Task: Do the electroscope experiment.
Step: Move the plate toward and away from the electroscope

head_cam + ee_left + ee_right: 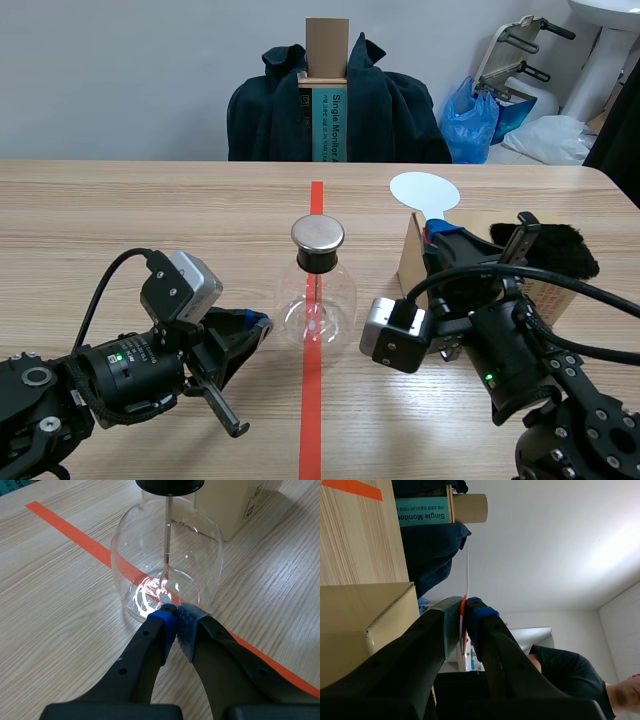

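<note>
Clear round glass electroscope flask (318, 300) with a metal cap stands at table centre, on the red line. Likely light, slippery and fragile; steady it low, don't squeeze. Left gripper (255, 325) at its 8 o'clock, fingers pressed together, empty, just beside the base. Right gripper (440, 238) at 3 o'clock pinches a thin white round paddle (424, 190).

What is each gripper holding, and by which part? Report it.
The right gripper pinches the flat white round paddle by its narrow lower end. The left gripper is shut on nothing.
</note>
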`<action>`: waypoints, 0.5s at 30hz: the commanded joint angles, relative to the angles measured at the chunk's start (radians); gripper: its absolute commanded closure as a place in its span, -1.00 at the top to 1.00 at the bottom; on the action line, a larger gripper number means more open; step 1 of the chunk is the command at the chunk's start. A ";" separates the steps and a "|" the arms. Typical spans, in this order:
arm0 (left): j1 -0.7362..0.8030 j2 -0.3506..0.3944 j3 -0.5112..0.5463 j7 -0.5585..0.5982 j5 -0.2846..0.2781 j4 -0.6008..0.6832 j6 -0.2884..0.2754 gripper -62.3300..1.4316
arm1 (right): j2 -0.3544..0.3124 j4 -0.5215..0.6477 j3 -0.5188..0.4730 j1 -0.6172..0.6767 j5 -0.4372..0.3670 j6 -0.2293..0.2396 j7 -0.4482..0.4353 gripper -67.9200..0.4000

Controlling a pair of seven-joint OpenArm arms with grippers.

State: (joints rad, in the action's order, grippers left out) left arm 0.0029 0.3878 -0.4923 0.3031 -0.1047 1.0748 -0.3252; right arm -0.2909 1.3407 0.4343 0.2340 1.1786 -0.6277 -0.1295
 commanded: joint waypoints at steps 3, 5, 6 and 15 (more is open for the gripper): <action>-0.003 -0.008 0.009 0.014 -0.003 0.018 0.001 -0.90 | -0.003 0.027 -0.003 -0.002 -0.004 -0.008 -0.036 -0.96; -0.003 -0.008 0.009 0.014 -0.003 0.018 0.001 -0.90 | -0.003 0.027 -0.003 -0.002 -0.003 -0.008 -0.074 -0.96; -0.003 -0.008 0.009 0.014 -0.003 0.018 0.001 -0.90 | -0.003 0.027 -0.003 -0.002 -0.003 -0.008 -0.096 -0.96; -0.003 -0.008 0.009 0.014 -0.003 0.018 0.001 -0.90 | -0.003 0.027 -0.003 -0.002 -0.003 -0.008 -0.291 -0.96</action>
State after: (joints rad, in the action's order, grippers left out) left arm 0.0029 0.3878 -0.4923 0.3031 -0.1047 1.0748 -0.3252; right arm -0.2909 1.3407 0.4343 0.2340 1.1809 -0.6277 -0.4183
